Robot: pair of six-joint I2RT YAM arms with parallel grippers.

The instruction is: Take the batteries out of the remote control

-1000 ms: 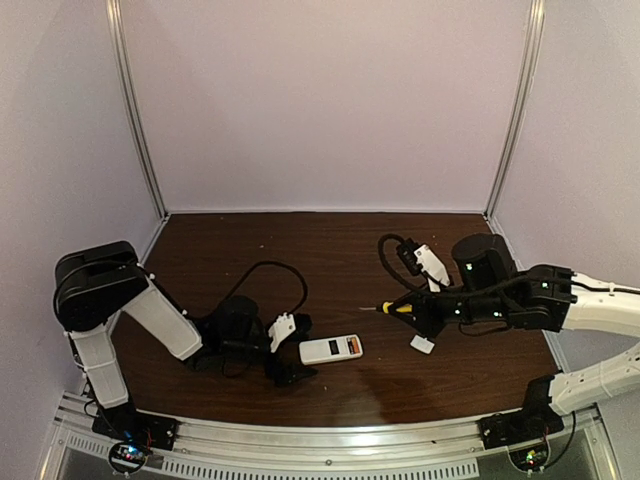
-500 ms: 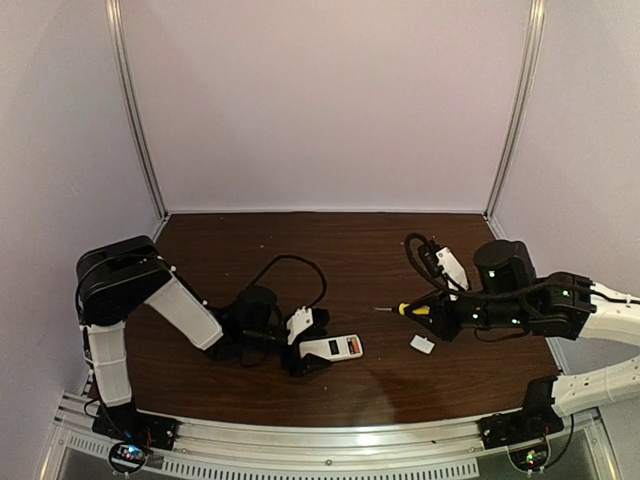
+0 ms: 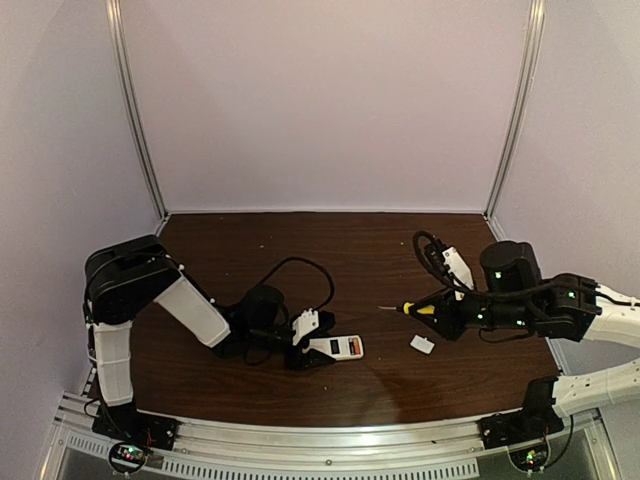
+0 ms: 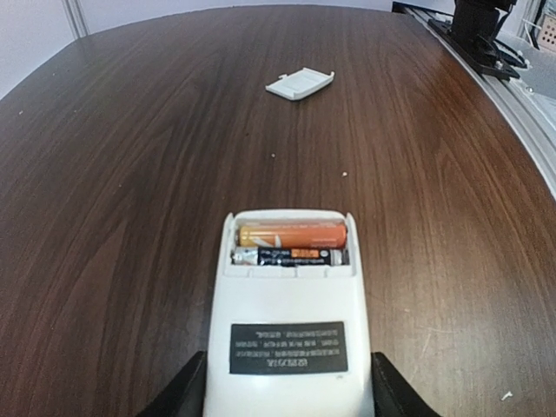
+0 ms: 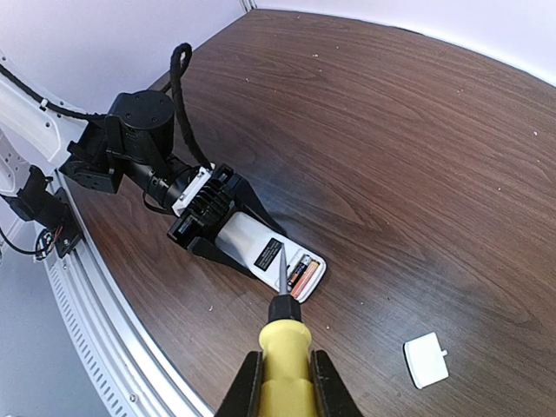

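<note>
The left wrist view's bottom edge cut off the near end of the remote control (image 4: 291, 347), and the left gripper (image 4: 287, 389) showed only as two fingertips (image 4: 184, 393) at the lower corners, so whether they pressed its sides could not be told. The label (image 4: 287, 347) print was too small to read. In the right wrist view the screwdriver (image 5: 283, 343) handle and the right gripper (image 5: 285, 387) ran off the bottom edge, and whether the blade touched the remote control was unclear. From above, the batteries (image 3: 352, 346) were too small to tell apart
</note>
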